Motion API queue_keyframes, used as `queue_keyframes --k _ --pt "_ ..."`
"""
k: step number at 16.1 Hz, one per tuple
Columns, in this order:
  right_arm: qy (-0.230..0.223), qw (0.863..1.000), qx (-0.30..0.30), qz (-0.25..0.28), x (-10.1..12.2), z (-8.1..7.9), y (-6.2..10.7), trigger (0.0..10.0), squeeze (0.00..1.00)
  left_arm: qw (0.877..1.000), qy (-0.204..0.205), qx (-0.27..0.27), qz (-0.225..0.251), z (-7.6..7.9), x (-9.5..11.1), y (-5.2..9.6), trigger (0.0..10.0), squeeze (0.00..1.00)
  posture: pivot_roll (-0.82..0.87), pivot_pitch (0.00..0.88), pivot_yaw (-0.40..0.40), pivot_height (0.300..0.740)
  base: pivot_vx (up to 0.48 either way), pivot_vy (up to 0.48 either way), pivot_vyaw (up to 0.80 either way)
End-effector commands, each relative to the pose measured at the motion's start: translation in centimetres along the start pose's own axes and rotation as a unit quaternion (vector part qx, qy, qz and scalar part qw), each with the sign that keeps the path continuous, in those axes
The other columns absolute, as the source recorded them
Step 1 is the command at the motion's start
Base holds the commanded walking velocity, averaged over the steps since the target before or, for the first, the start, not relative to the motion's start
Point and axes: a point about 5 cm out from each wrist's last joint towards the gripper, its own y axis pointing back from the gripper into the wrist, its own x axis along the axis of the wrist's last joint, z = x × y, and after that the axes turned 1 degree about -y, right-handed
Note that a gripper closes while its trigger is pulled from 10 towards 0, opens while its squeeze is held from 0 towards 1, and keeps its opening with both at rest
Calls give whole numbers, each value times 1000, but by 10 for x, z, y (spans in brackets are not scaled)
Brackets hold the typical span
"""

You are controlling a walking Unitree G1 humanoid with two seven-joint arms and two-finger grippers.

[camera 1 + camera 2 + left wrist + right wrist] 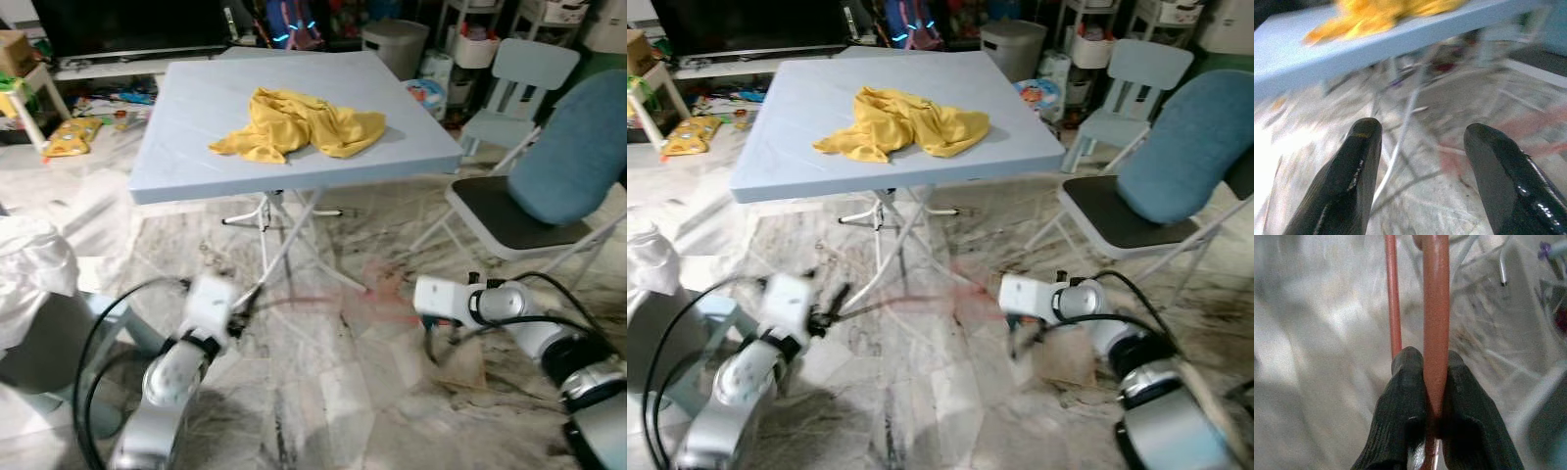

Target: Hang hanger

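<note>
The right gripper [1425, 377] was clamped tight on a reddish hanger [1436, 323], its two black fingers [1403, 406] pressed against either side of the thicker bar, with a thinner bar of the same hanger running just beside it. In the head views that arm was held low over the marble floor [323, 392], in front of the table, and the hanger showed there only as a faint red blur [387, 294] stretching toward the table legs.

The left gripper [1422, 142] was spread wide and held nothing; bare floor and a white table leg [1400, 147] showed between its fingers. It also sat low, near the foot of the folding legs.

A pale blue folding table [196, 137] stood ahead, its near edge overhanging the crossed white legs [284, 235]. A crumpled yellow shirt [299, 122] lay on top, toward the middle, close to the near edge.

To the right, a chair with a dark seat and blue backrest [568, 157] stood close to the table's corner, leaving a narrow lane between them. A second light chair [514, 88] stood behind it. On the left a white bag [34, 264] crowded the near side. The open stretch of floor lay between the two arms and under the table's front edge.
</note>
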Motion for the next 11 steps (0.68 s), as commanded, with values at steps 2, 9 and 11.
queue_keyframes --k 2,9,11 --pt "-103 993 -40 49 6 -2 -5 0 0 998 34 57 -11 -6 -6 4 10000 1000 -132 0 -25 740 0 0 0" --pt "-426 870 -247 28 -19 -30 -13 0 0 985 94 140 -36 -14 -17 2 10000 1000 -175 0 6 740 0 0 0" --pt "-443 858 -257 37 -16 -32 -12 157 0 985 98 138 -37 -13 -16 0 10000 1000 -191 0 20 740 0 0 0"
